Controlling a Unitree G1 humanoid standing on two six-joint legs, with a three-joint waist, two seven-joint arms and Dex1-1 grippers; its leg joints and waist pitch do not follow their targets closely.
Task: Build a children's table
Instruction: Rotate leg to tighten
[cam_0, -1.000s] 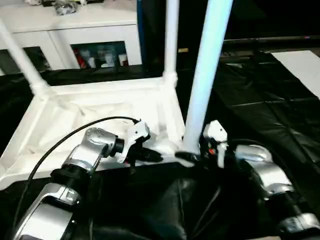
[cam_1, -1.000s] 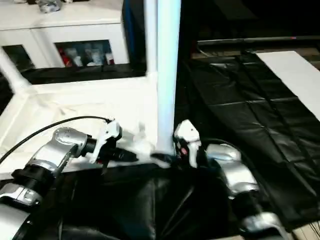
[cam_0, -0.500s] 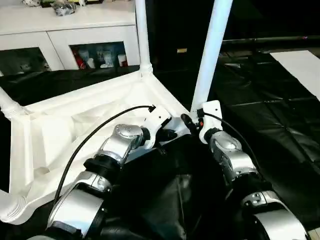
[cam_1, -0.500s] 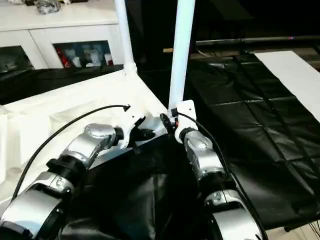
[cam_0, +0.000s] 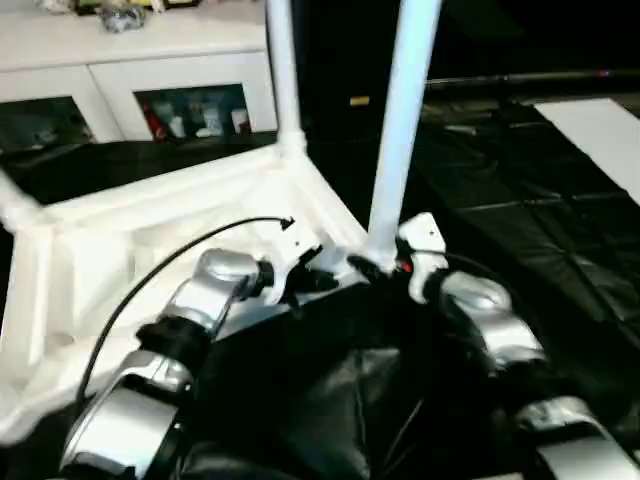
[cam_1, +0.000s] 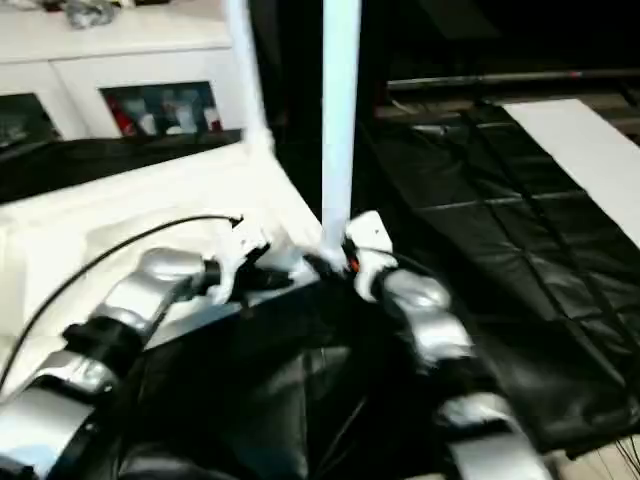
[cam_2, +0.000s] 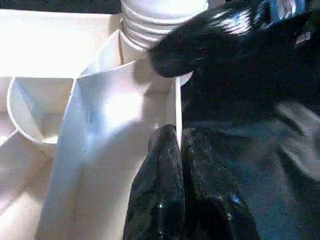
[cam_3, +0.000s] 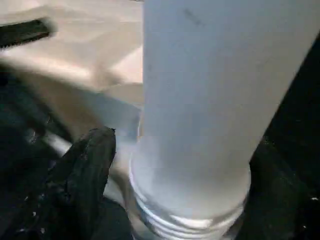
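Left wrist view showed the left gripper clenched on the white ribbed plastic tabletop's edge wall; the right gripper straddled the tapered white tube leg, grasp unclear.

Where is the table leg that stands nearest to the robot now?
The nearest leg stands upright at the tabletop's near right corner, just beside the right gripper.

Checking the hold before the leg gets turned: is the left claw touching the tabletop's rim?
Touching. In the left wrist view the left claw is shut on the tabletop's thin rim wall.
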